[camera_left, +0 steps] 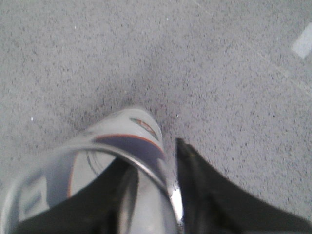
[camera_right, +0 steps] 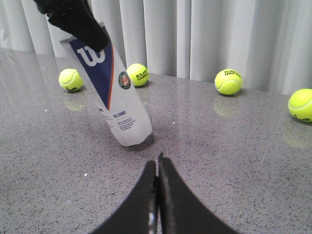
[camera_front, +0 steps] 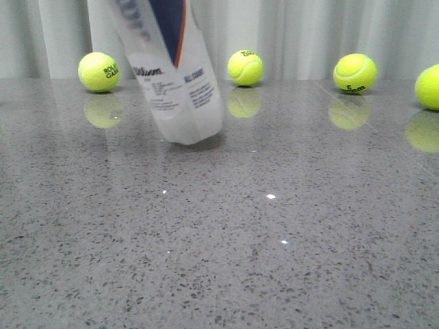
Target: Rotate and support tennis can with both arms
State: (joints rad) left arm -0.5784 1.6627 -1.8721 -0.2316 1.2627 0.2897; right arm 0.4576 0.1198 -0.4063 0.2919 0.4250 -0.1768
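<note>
One tennis can [camera_front: 177, 75] stands tilted on the bench [camera_front: 274, 240]. Four yellow-green tennis balls sit along the far edge: the first ball [camera_front: 99, 72], the second ball [camera_front: 245, 68], the third ball [camera_front: 354, 73] and the fourth ball [camera_front: 429, 87]. Two end effectors show: the left end effector [camera_left: 161, 195] and the right end effector [camera_right: 157, 195].

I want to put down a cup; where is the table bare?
The near table, in front of the tilted tennis can, is bare. The far edge is crowded by four tennis balls. The right end effector hovers before the can.
</note>
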